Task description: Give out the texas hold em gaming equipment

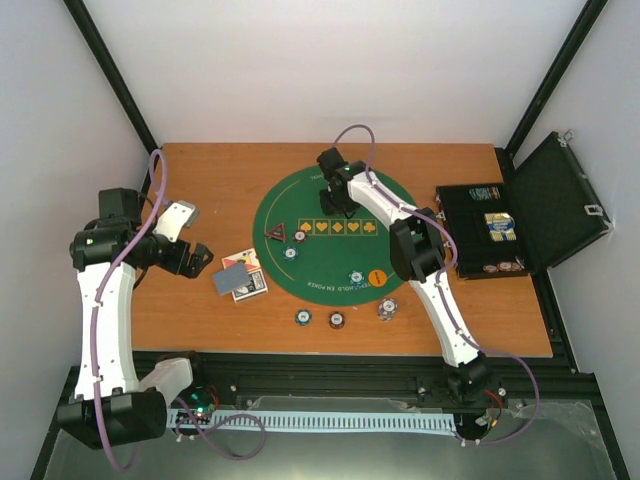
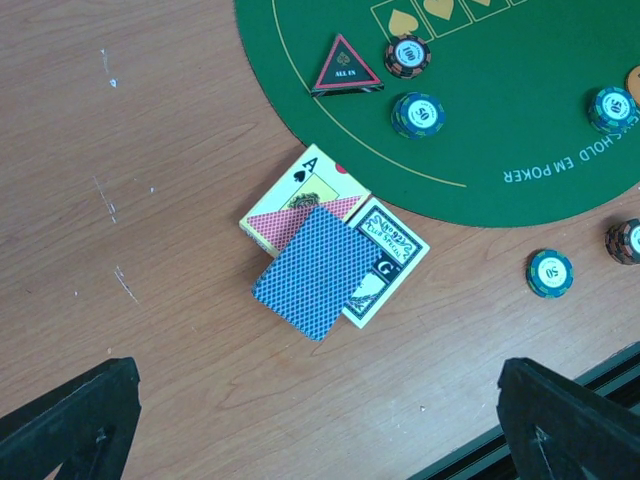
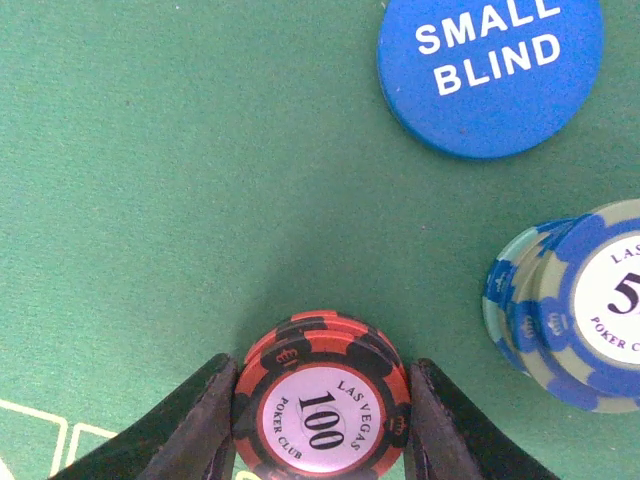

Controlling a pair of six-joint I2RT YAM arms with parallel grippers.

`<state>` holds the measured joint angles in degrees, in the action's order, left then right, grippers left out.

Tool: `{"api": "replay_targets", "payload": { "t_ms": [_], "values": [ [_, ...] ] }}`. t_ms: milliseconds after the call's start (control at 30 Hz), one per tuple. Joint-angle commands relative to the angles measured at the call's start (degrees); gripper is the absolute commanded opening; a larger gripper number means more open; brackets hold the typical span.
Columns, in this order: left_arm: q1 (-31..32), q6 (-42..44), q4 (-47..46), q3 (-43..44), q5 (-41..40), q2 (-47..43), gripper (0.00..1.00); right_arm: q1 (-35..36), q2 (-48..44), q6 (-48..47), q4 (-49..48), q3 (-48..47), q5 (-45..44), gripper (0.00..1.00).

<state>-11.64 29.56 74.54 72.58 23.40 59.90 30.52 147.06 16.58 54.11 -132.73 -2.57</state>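
Observation:
My right gripper (image 3: 322, 400) is shut on a small stack of red-black "100" poker chips (image 3: 322, 415) on the green mat (image 3: 200, 150), one finger against each side. A blue "SMALL BLIND" disc (image 3: 490, 70) and a blue-grey chip stack (image 3: 575, 310) lie just beyond it. In the top view this gripper (image 1: 340, 205) is at the far part of the mat. My left gripper (image 2: 318, 400) is open and empty above the wood, near a blue-backed card (image 2: 315, 270) lying on two card packs (image 2: 305, 190). The red-black triangular marker (image 2: 345, 70) lies on the mat's edge.
A small stack of chips lies on the mat (image 1: 290, 253) (image 1: 355, 278) beside an orange disc (image 1: 377, 278). Three more small groups of chips (image 1: 337, 320) lie on the wood near the front edge. The open black case (image 1: 490, 230) stands at the right, with items inside.

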Motion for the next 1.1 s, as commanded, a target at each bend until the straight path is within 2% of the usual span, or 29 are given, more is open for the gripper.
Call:
{"api": "replay_targets", "payload": {
  "t_ms": [0,300,633,867,1067],
  "values": [
    [-0.16,-0.42,-1.14,-0.24,0.68,0.04,1.0,0.44,1.23,0.45,0.03,-1.75,-0.29,0.31],
    [-0.19,-0.38,-0.66,0.08,0.91,-0.13,1.0,1.77,-0.02,0.63,0.53,-1.76,-1.54,0.57],
    [-0.16,0.04,0.02,-0.31,0.95,-1.43,1.0,3.91,-7.17,1.2,1.9,0.96,-3.92,0.59],
    [-0.16,-0.59,0.62,0.41,1.1,-1.32,1.0,8.53,-21.26,2.19,-2.97,18.78,-7.53,0.6],
    [-0.16,-1.16,1.73,1.21,0.52,-1.53,1.0,13.73,-37.49,5.09,-9.91,39.98,-10.13,0.66]
  ]
}}
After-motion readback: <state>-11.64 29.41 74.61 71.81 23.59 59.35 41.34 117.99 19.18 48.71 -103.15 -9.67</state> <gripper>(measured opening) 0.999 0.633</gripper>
